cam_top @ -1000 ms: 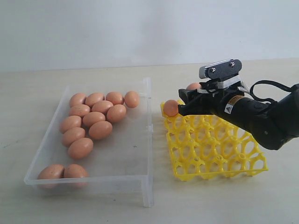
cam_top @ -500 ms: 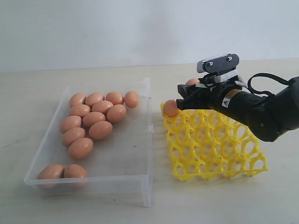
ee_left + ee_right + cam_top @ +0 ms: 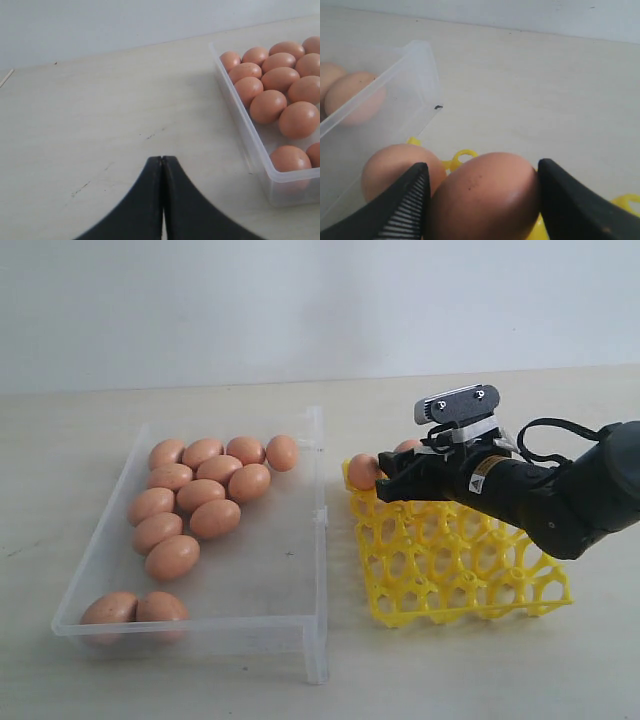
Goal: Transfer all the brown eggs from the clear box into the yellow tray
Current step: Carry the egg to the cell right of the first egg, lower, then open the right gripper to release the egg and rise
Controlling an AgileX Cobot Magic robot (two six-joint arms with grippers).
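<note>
My right gripper [image 3: 392, 462] is shut on a brown egg [image 3: 485, 200], which spans the gap between both fingers, low over the far left corner of the yellow tray [image 3: 460, 570]. In the exterior view that egg [image 3: 406, 447] peeks out behind the fingers. Another egg [image 3: 361, 470] sits in the tray's corner cell, right beside the held one. Several brown eggs [image 3: 200, 495] lie clustered at the back of the clear box [image 3: 318, 500], and two more [image 3: 135, 607] lie at its front. My left gripper [image 3: 162, 158] is shut and empty over bare table beside the box.
The clear box's right wall stands close to the tray's left edge, with a small clip [image 3: 321, 513] on it. A pale wall rises behind the beige table [image 3: 480, 670]. The left arm does not show in the exterior view.
My right gripper has come down and slightly left with the egg, now closer to the tray's corner. The eggs in the box and the egg in the tray have not moved.
</note>
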